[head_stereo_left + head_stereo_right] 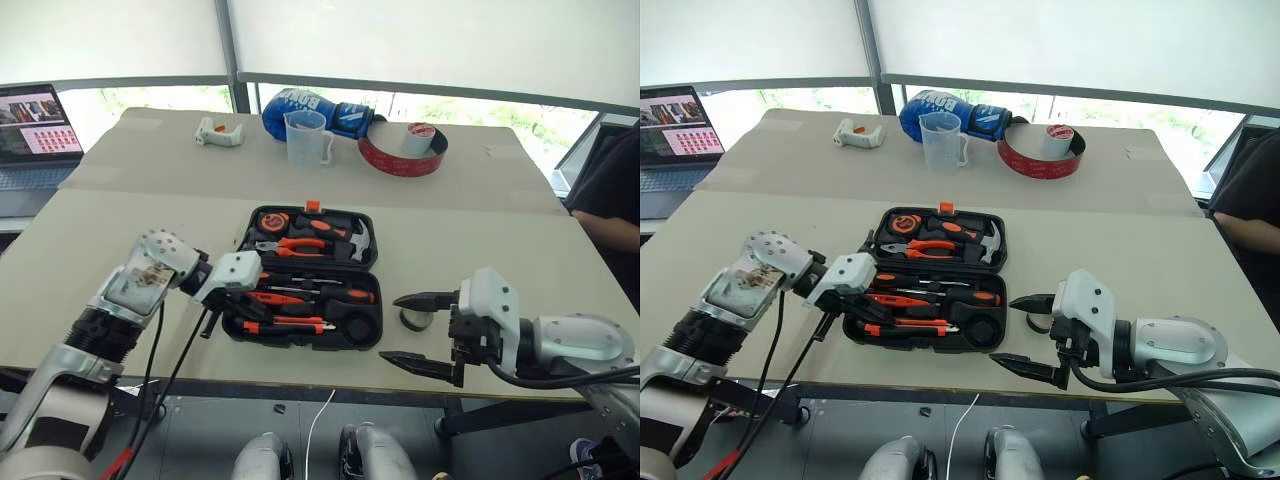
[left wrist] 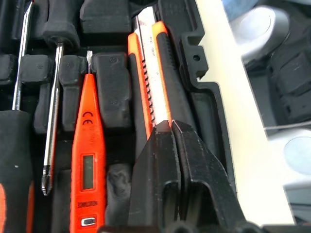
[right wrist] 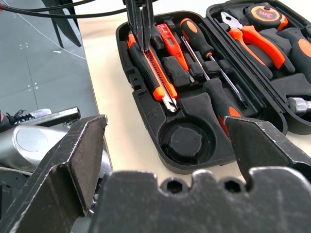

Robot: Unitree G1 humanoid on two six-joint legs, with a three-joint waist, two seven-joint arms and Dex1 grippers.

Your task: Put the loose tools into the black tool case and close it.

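Left hand (image 2: 170, 127) has its two black fingers pinched together, tips sitting right on the orange-black utility knife (image 2: 154, 73), which lies in its slot along the near edge of the black tool case (image 1: 305, 277). Can't tell if it's actually gripping the knife or just pressing on it. That arm comes in from the case's left side, angled downward over the lower tray.

Case is a flat black clamshell lying open on the surface (image 1: 110, 250), small orange latch at the far edge. Beside the knife in the lower tray sit the slim orange tester screwdriver (image 2: 87, 160) and the two black-and-orange-handled screwdrivers (image 3: 206, 58). A round recess in the tray's right corner looks vacant. Far half holds the pliers (image 1: 295, 245), hammer (image 1: 358, 240) and tape measure (image 1: 275, 220).

Right hand (image 1: 420, 332) is spread wide, holding nothing, hovering just right of the case, fingers pointing toward it. Small dark tape roll (image 1: 415, 319) sits on the surface between those fingers, right of the case.
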